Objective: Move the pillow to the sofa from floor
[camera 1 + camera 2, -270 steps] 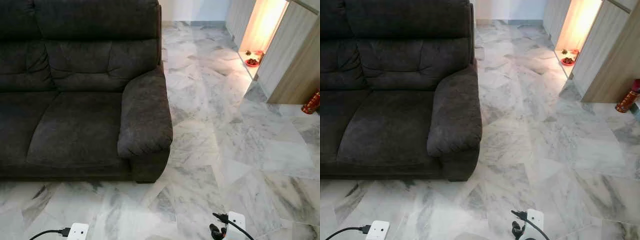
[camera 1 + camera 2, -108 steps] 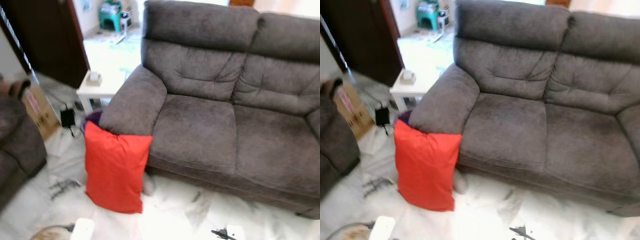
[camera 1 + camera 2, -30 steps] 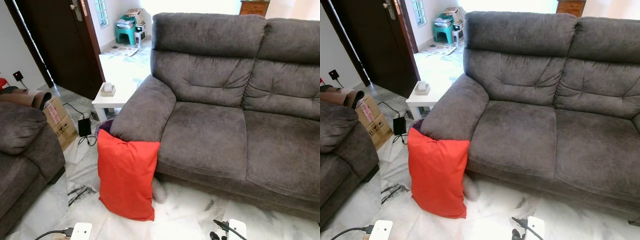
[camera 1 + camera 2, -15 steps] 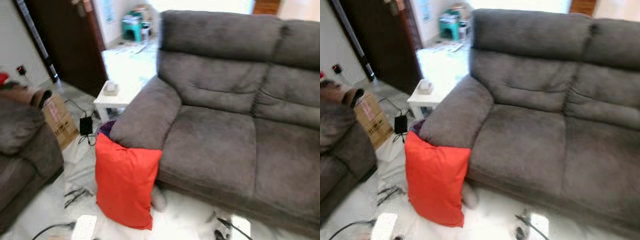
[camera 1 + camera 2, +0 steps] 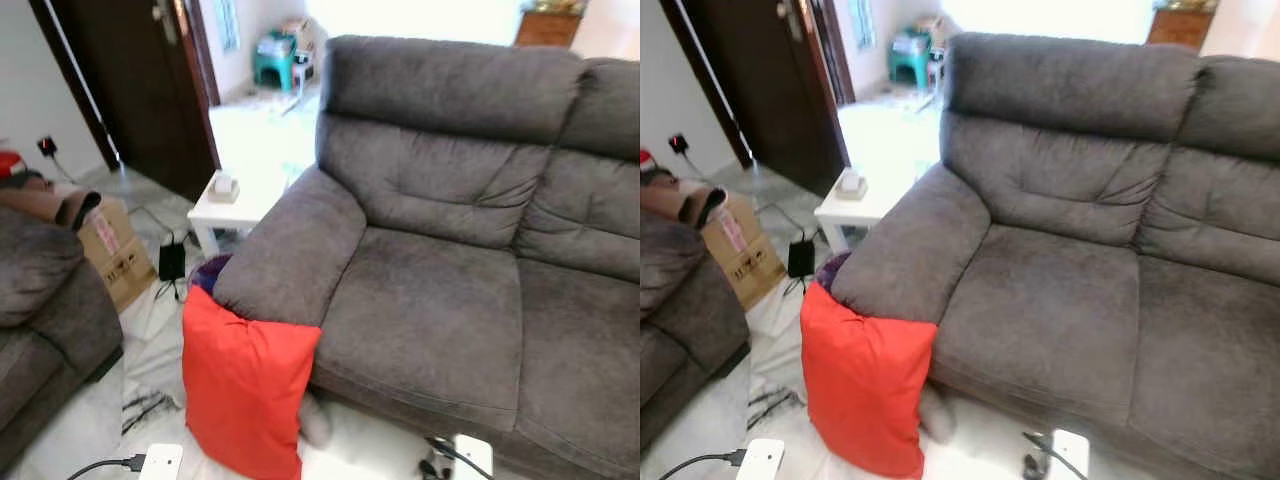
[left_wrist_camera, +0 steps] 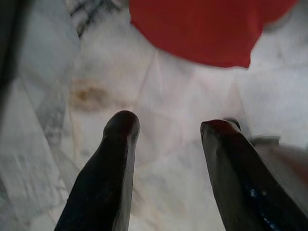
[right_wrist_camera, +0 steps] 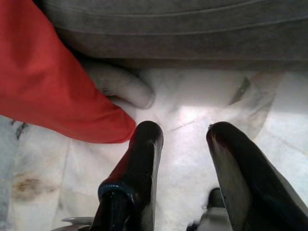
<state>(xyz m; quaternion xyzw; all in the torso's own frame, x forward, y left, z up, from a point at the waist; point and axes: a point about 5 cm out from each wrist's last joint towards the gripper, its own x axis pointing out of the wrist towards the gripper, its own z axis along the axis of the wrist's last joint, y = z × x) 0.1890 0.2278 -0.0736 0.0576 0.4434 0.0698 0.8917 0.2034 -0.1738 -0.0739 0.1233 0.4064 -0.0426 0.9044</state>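
The floor (image 5: 90, 420) is pale marble. A grey sofa (image 5: 450, 260) stands on it, with a dark door (image 5: 130, 80), a white side table (image 5: 235, 205) and a cardboard box (image 5: 110, 250) beyond its armrest. The red pillow (image 5: 245, 390) stands on the floor, leaning on the front of that armrest. Wrist views add the left gripper (image 6: 166, 127) and right gripper (image 7: 185, 132), both spread open and empty above the floor near the pillow.
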